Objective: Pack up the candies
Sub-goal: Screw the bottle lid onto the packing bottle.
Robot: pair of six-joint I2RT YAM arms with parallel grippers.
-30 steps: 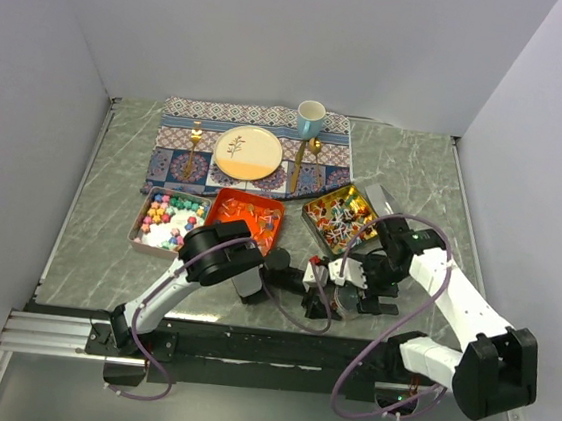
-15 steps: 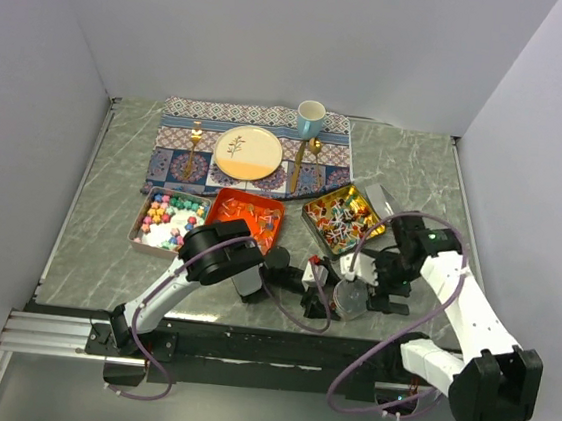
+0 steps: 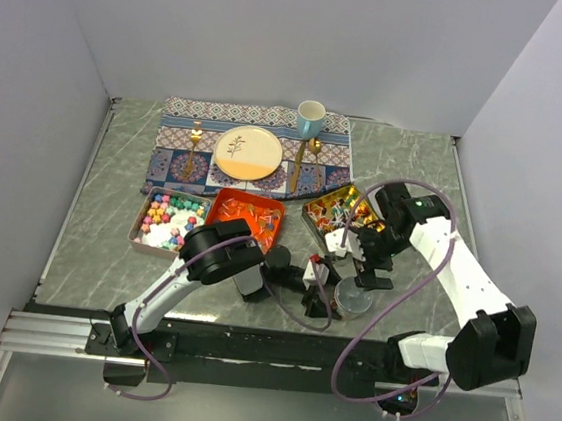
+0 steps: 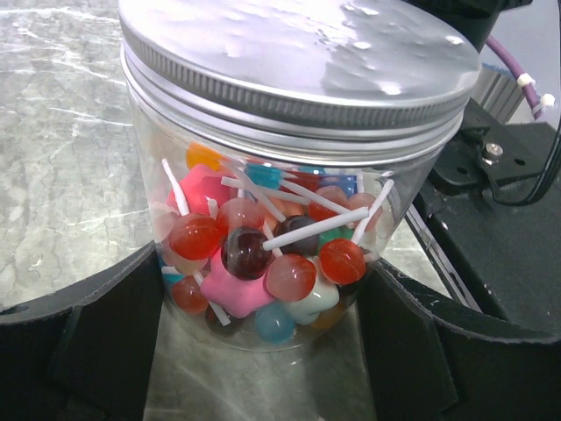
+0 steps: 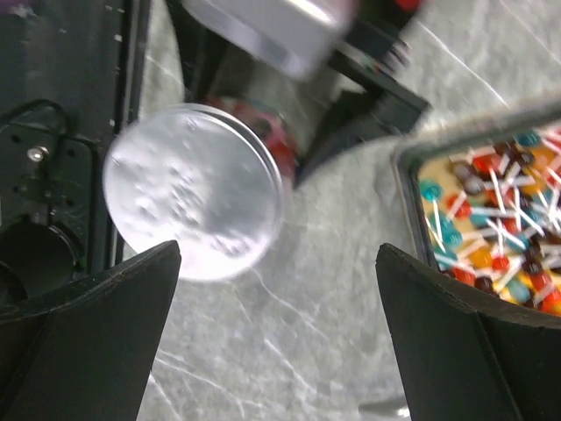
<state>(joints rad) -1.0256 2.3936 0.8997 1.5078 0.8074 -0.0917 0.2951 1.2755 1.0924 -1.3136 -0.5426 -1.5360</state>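
A clear plastic jar (image 4: 263,254) with a silver screw lid (image 4: 298,53) on it holds several candies on white sticks. My left gripper (image 4: 263,351) is shut on the jar, one finger on each side, and the jar stands on the marble near the table's front edge (image 3: 352,298). My right gripper (image 5: 280,333) is open and empty, above the table between the jar lid (image 5: 193,189) and the tin of candies on white sticks. Pastel candies (image 3: 167,221) and red-orange candies (image 3: 245,219) lie in two more tins.
A patterned mat (image 3: 252,147) at the back holds a plate (image 3: 248,153), a blue cup (image 3: 311,118) and gold cutlery (image 3: 297,167). The black base rail (image 3: 247,343) runs along the near edge, just in front of the jar.
My right gripper has moved up and back toward the right-hand tin. The lid stays on the jar. The left gripper has not moved.
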